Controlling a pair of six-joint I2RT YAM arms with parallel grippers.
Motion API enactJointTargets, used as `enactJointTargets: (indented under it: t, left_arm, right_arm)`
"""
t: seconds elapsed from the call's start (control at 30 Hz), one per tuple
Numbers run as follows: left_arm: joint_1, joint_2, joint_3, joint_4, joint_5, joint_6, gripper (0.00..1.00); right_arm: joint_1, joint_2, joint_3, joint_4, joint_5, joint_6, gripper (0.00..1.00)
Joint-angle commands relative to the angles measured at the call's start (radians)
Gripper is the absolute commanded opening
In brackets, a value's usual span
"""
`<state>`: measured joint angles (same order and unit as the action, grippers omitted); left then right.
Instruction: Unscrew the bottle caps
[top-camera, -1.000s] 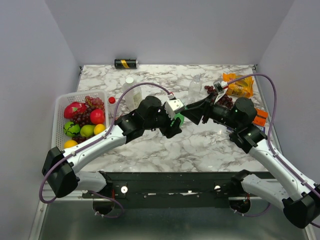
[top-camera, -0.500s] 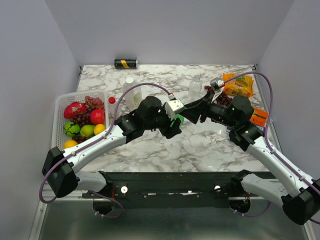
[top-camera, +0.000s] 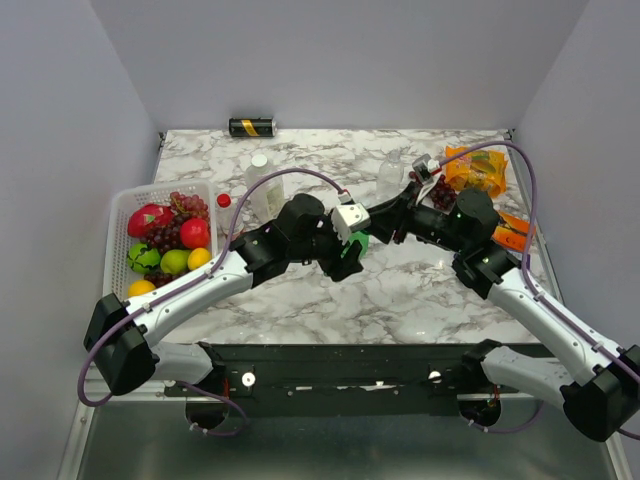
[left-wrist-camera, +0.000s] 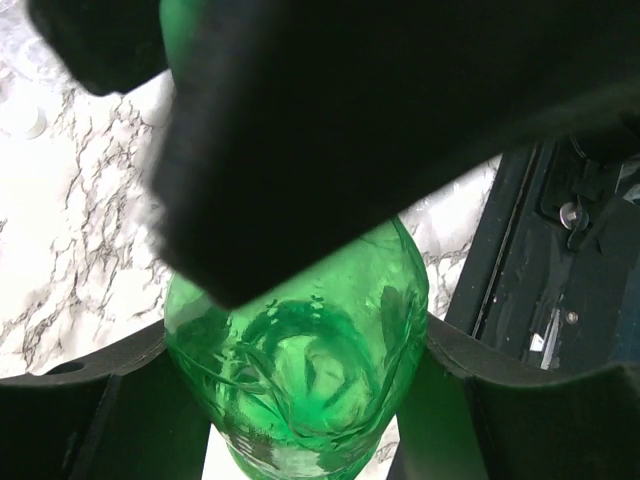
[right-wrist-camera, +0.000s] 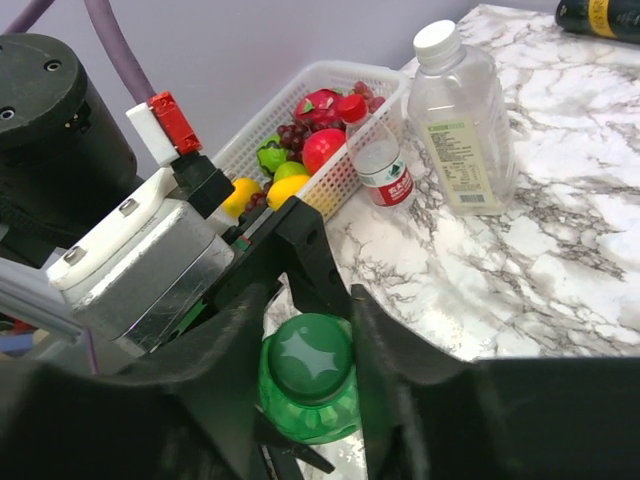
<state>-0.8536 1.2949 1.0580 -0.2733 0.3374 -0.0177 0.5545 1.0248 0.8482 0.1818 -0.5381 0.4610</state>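
**Fig.** The green bottle (left-wrist-camera: 300, 370), at mid-table, is being clamped by its body in the left gripper (left-wrist-camera: 300, 395), while its cap (right-wrist-camera: 310, 362) is being pinched by the right gripper (right-wrist-camera: 308, 335). Unscrewing is judged to be starting; a twist against a firm hold is being called for. The cap grip is being shown by both wrist views.

Bright, even light; nearest wrist-view foregrounds blurred.
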Motion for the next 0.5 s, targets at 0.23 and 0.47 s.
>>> enactJointTargets:
  t: [0.23, 0.47]
  left_arm:
    - [0.002, -0.008, 0.022, 0.046, 0.072, 0.012, 0.18]
    - [0.004, 0.004, 0.023, 0.048, 0.150, 0.013, 0.18]
  right_arm:
    - [0.018, -0.058, 0.038, -0.050, 0.078, -0.114, 0.30]
    - [-0.010, -0.166, 0.058, -0.137, 0.161, -0.217, 0.30]
